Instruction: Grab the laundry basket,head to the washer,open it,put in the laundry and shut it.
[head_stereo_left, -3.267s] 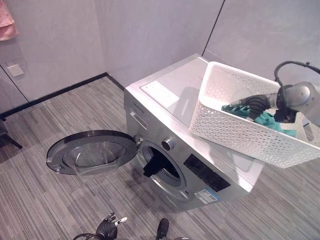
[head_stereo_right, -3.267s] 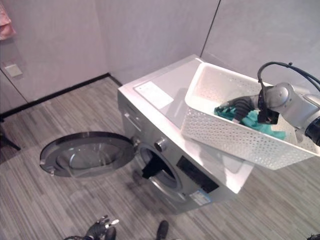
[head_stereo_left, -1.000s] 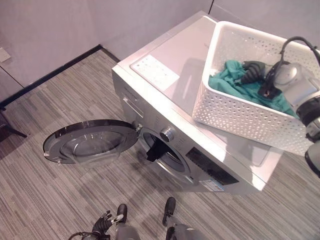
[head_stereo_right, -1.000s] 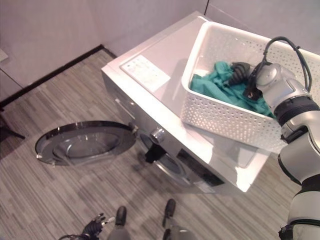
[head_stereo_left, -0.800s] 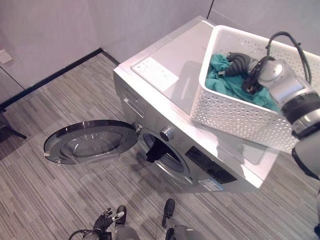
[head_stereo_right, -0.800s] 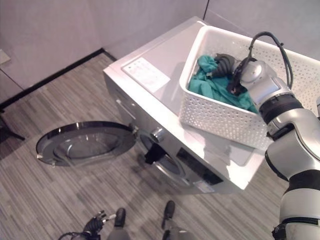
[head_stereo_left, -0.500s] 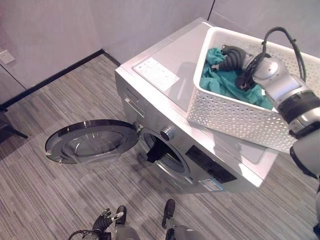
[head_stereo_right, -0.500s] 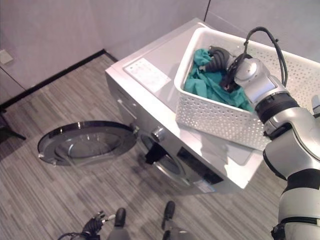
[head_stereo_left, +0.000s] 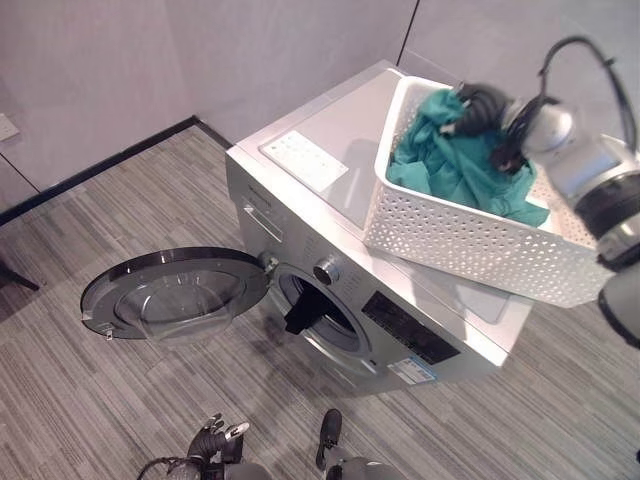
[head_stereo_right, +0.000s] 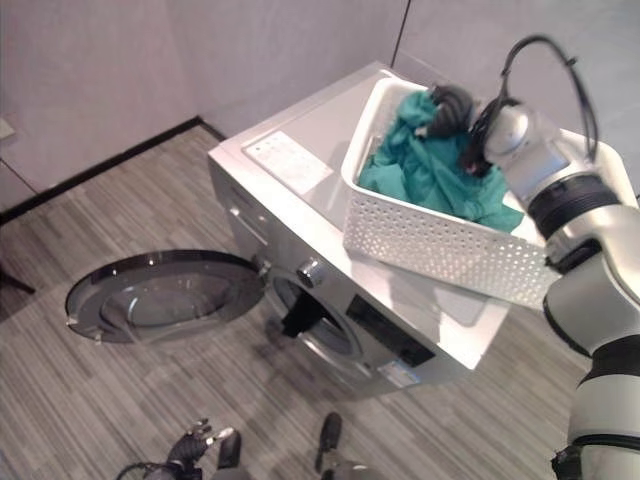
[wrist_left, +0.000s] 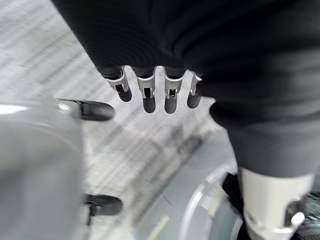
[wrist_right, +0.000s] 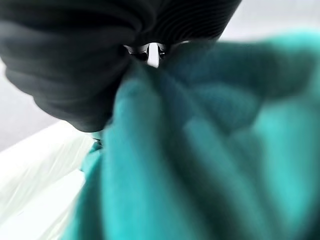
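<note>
A white perforated laundry basket stands on top of the silver washer. Teal laundry is heaped in it and rises inside the rim near the basket's far left corner. My right hand is at the top of that heap, shut on the teal laundry, which bunches against its dark cover. The washer's round door lies swung wide open to the left, and something dark hangs in the drum opening. My left hand hangs low by the floor, its fingers relaxed and holding nothing.
Grey walls with a black baseboard stand behind the washer, which sits in the corner. Striped grey flooring lies in front and to the left. The open door takes up floor space left of the drum.
My right hand has pulled the teal laundry up and away from the basket's left corner, still inside the rim. The camera has shifted slightly. The left hand stays low.
</note>
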